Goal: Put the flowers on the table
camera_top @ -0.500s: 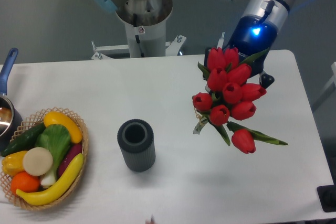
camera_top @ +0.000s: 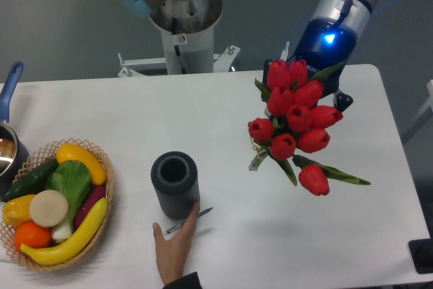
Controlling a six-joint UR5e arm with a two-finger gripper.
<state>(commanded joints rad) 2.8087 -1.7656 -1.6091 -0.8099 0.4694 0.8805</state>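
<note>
The flowers (camera_top: 296, 121), a bunch of red tulips with green leaves, hang in the air over the right half of the white table (camera_top: 223, 113), heads toward the camera. The blooms hide all but the ends of the stems, and my gripper; only the arm's blue-lit wrist (camera_top: 329, 38) shows behind them at the upper right. Whether the fingers are closed on the stems cannot be seen. The bunch looks held up, not lying on the table.
A dark grey ribbed cylinder (camera_top: 175, 185) stands upright left of centre. A human hand (camera_top: 176, 243) with a thin pen-like object reaches in at its base from the front edge. A wicker basket (camera_top: 55, 204) of fruit and vegetables sits front left, a pot (camera_top: 8, 147) at the left edge.
A human hand has come in from the front edge and now touches the base of the grey cylinder. The flowers and arm have barely moved.
</note>
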